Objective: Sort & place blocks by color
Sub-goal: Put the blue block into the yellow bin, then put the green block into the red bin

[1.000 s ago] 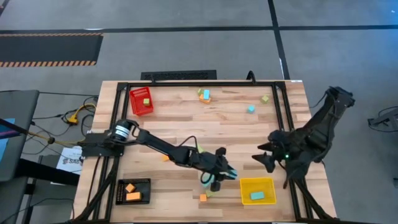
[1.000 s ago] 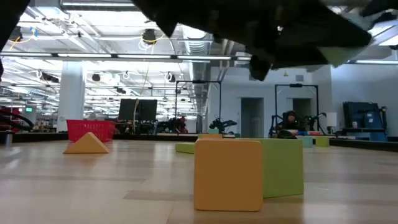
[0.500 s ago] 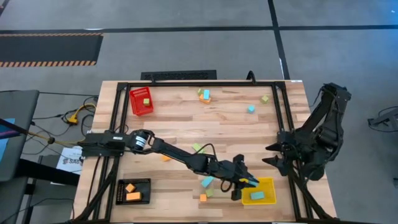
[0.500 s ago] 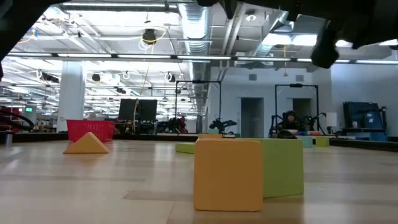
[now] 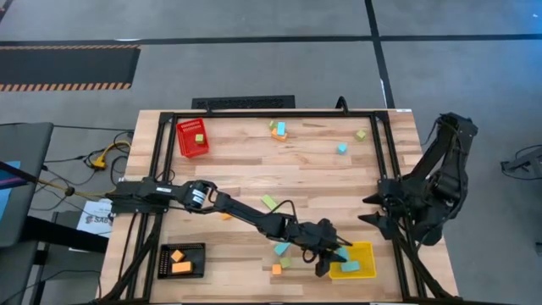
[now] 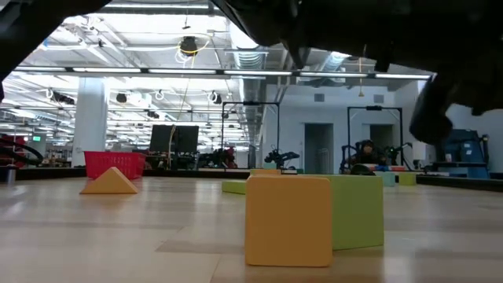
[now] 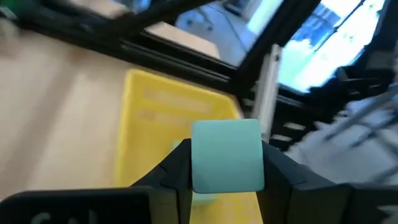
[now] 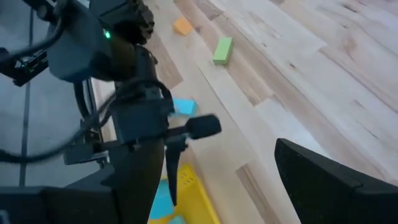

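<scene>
Your left gripper point(image 7: 227, 165), jaws clamped on a cyan block point(image 7: 227, 155), hangs at the yellow bin's point(image 5: 362, 249) left rim, so letting go early likely bounces it onto the table point(image 5: 254, 169); right gripper point(image 5: 370, 210) waits beside, jaws apart.

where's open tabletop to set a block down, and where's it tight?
Free: the wide stretch between the red bin and the far block cluster, down to the left arm. Crowded: near edge, around the left gripper, the yellow bin and loose blocks.
</scene>
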### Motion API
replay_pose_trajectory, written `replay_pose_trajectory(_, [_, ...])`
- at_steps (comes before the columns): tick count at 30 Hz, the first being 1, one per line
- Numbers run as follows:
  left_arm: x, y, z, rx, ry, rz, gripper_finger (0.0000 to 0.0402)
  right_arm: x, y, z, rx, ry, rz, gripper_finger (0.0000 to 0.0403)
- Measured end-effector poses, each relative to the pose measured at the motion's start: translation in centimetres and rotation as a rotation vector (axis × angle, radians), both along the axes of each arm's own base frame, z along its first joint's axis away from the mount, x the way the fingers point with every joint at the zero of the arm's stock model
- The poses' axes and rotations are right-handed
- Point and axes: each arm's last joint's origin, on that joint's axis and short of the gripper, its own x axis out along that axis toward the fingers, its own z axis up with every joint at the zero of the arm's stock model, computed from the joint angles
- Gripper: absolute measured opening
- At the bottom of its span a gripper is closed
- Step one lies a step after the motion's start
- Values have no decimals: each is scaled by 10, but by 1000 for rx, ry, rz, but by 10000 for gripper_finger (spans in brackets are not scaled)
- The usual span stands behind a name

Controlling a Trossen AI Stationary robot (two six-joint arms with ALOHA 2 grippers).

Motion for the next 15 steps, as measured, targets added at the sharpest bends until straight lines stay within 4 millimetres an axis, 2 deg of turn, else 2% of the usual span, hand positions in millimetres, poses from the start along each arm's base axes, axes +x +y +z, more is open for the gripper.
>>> replay_pose_trajectory(3, [3, 2, -7, -60, 5, -25, 134, 1, -2, 0, -2, 1, -13, 327])
replay_pose_trajectory(10, [5, 12, -6, -32, -11, -103, 283, 1, -3, 0, -7, 10, -15, 327])
replay_pose_trajectory(13, [5, 24, -4, 9, 34, -141, 320, 1, -3, 0, -9, 10, -16, 327])
replay_pose_trajectory(15, [2, 33, 3, 76, 93, -120, 329, 1, -3, -1, -10, 11, -16, 327])
